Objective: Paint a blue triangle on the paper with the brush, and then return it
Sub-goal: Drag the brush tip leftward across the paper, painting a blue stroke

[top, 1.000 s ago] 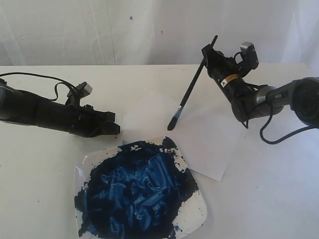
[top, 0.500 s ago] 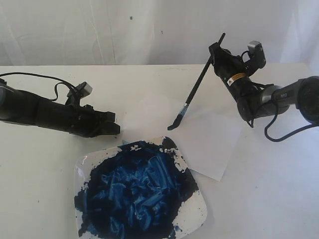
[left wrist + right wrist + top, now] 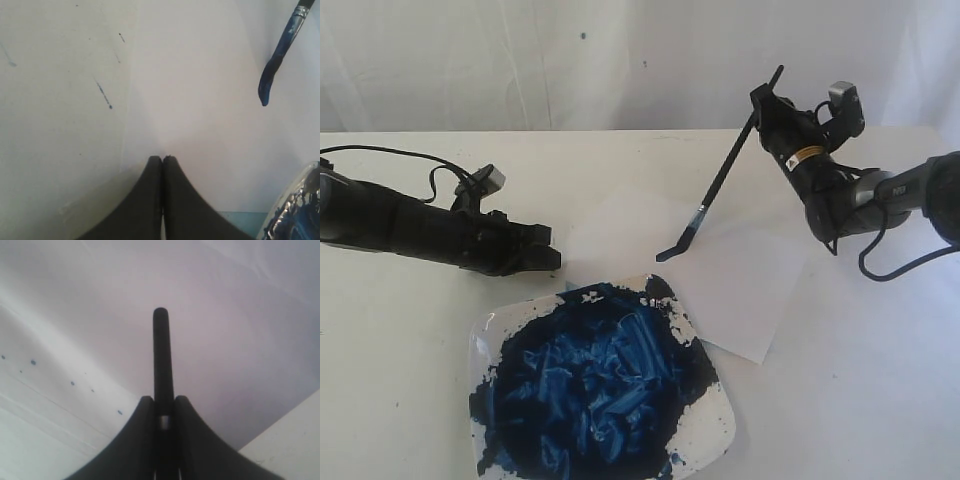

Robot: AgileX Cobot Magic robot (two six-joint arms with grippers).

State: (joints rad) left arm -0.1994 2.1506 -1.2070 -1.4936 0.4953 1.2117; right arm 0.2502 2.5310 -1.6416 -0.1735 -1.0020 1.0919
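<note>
on the right side of the table [image 3: 880,380], the right gripper [image 3: 767,104] is clamped on the upper end of the brush [image 3: 720,185]; the right wrist view shows the black handle pinched between both jaws. compared with one second ago, this gripper has shifted up and toward the right edge of the exterior view, and the bristle tip has moved right along with it over the paper [image 3: 740,290]. as a result a short blue stroke now trails left from the bristle tip. judgement: the mark indicates that the tip is pressed on the sheet, so the first stroke is starting. no blue triangle is visible yet; the sheet shows only this short stroke at the brush tip. the plate [image 3: 718,425] with the dark-blue paint [image 3: 590,380] lies at the near edge of the paper, unchanged. the left gripper [image 3: 548,256] rests on the table to the left of the paper, jaws closed together on nothing, and has not moved. remaining work: all three sides of the triangle, then return of the brush.
</note>
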